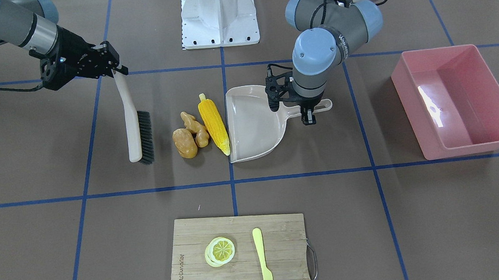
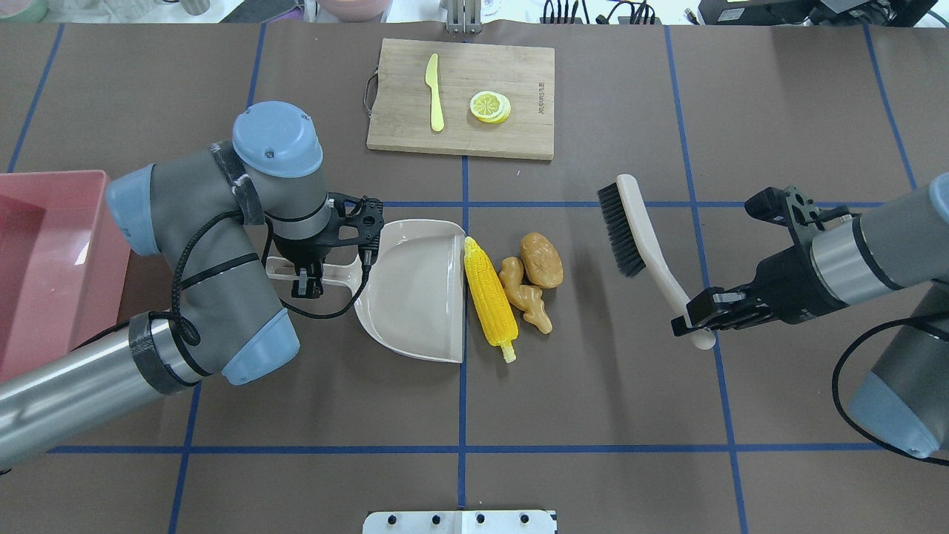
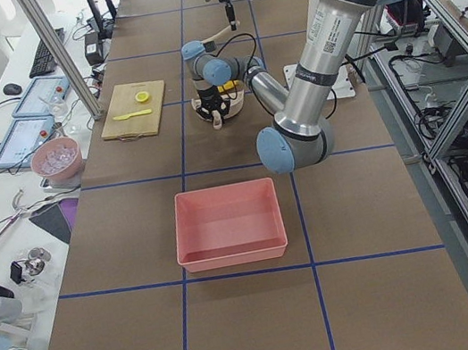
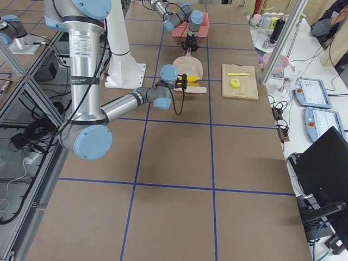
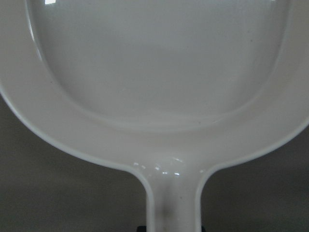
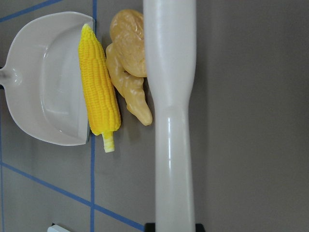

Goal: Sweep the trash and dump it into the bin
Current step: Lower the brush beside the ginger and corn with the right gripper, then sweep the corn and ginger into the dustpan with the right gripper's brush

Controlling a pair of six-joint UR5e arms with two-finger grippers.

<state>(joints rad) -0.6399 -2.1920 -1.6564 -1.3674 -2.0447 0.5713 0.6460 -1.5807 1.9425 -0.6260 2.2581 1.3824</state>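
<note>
**Trash lined up by the dustpan, bin off to the side**

Seen from above, the three bits of trash lie together in the middle of the brown worktop (image 2: 593, 386). The yellow corn cob (image 2: 489, 297) lies right against the open edge of the beige dustpan (image 2: 415, 297), at the pan's 3 o'clock. The tan ginger root (image 2: 523, 293) touches the corn at its 3 o'clock. The brown potato (image 2: 541, 259) sits against the ginger at about 1 o'clock.

The left fingers (image 2: 305, 282) are closed tight on the dustpan's handle, at the pan's 9 o'clock. The pan is tilted, its handle held up off the worktop.

The right fingers (image 2: 704, 308) are closed tight on the end of the handle of a brush (image 2: 637, 237). The brush is at 3 o'clock from the trash, a little apart from it. Its black bristles face the trash.

The pink bin (image 2: 59, 176) stands at 9 o'clock from the dustpan, well apart, past the left arm.

At 12 o'clock from the trash is a wooden cutting board (image 2: 519, 133). On it lie lemon slices (image 2: 489, 106) and a yellow knife (image 2: 435, 100).
</note>
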